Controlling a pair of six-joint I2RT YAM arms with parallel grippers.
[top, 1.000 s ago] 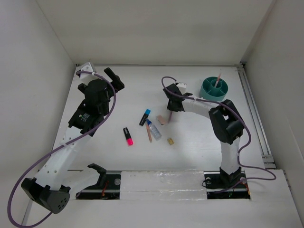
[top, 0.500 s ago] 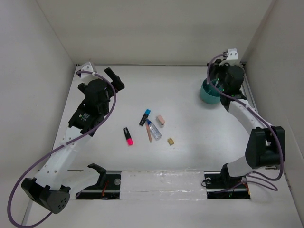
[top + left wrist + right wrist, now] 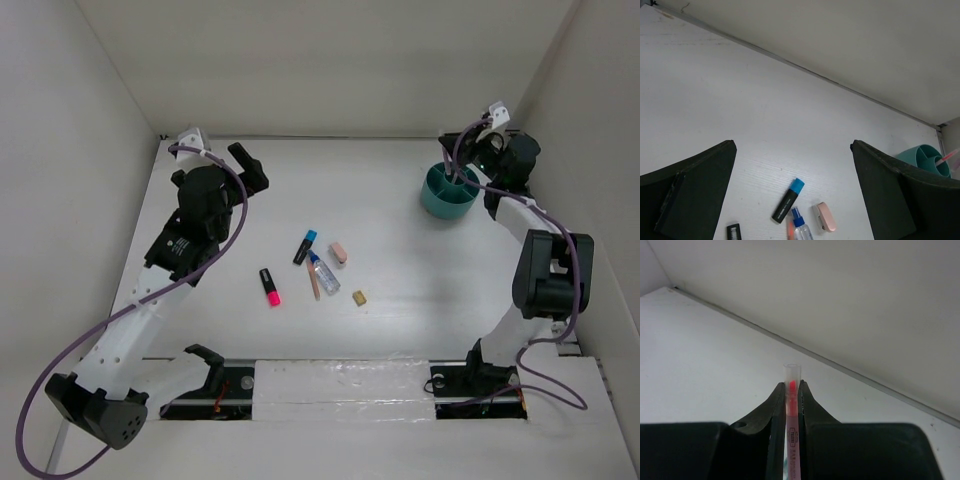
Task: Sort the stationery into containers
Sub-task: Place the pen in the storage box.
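Beside the far right rim of the round teal plastic desk organiser, my right claw is pinched narrow on a thin pink pencil with a clear cap. The pencil stands upright between the two black fingers, with its capped end poking out past the fingertips. I cannot tell whether its lower end reaches into the organiser.

The organiser sits at the far right of the white bench, and my left wrist view shows another pink pencil standing inside it.

Well to the left of the organiser and nearer my bases, the other stationery lies in a loose cluster on the bench:
- a black marker with a blue cap
- a pink stapler just right of it
- a clear bottle with a blue cap
- a thin orange-pink pencil touching the bottle's left side
- a black marker with a pink cap, farthest from the organiser
- a tiny tan block, nearest my bases

Far left of the organiser, my left claw hangs above the bench with its fingers spread wide, gripping nothing.
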